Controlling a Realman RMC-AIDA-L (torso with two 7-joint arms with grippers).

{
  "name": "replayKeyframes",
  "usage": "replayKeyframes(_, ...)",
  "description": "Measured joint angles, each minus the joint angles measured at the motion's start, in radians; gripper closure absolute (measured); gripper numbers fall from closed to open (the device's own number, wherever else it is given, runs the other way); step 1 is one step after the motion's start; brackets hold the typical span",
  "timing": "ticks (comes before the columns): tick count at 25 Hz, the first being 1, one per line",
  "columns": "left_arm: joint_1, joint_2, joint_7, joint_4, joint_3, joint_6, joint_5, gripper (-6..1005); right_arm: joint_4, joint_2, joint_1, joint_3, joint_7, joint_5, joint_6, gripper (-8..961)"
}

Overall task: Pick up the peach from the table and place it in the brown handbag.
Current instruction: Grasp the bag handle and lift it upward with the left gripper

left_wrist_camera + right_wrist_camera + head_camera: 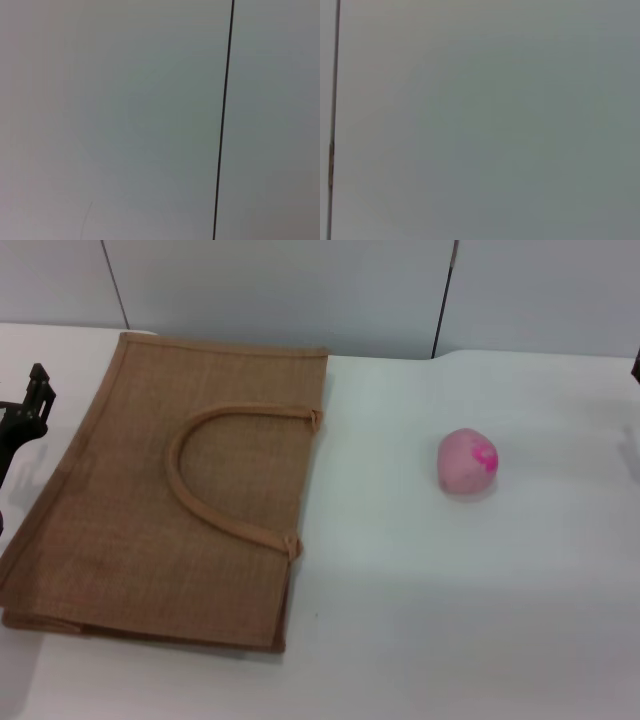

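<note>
The peach (466, 461), pale pink with a magenta blotch on its right side, rests on the white table (420, 620), right of centre. The brown handbag (150, 530) lies flat on the left half of the table, with one curved handle (205, 495) on top of it and its mouth edge facing the peach. My left gripper (24, 412) sits at the far left edge of the head view, beside the bag's far left side and well away from the peach. Only a dark sliver of my right gripper (636, 365) shows at the far right edge. Neither one touches anything.
Grey wall panels (300, 290) with dark vertical seams stand behind the table. Both wrist views show only these panels (125, 120) (495, 120). Bare white tabletop lies between the bag and the peach and along the front.
</note>
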Motion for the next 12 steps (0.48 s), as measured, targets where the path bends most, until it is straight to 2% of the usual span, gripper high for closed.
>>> replayKeyframes(12,0.001,0.0,-0.005,0.0,0.0,0.0,0.0,367,0.001,-0.003,0.001,-0.001,0.001,0.008,0.0,165)
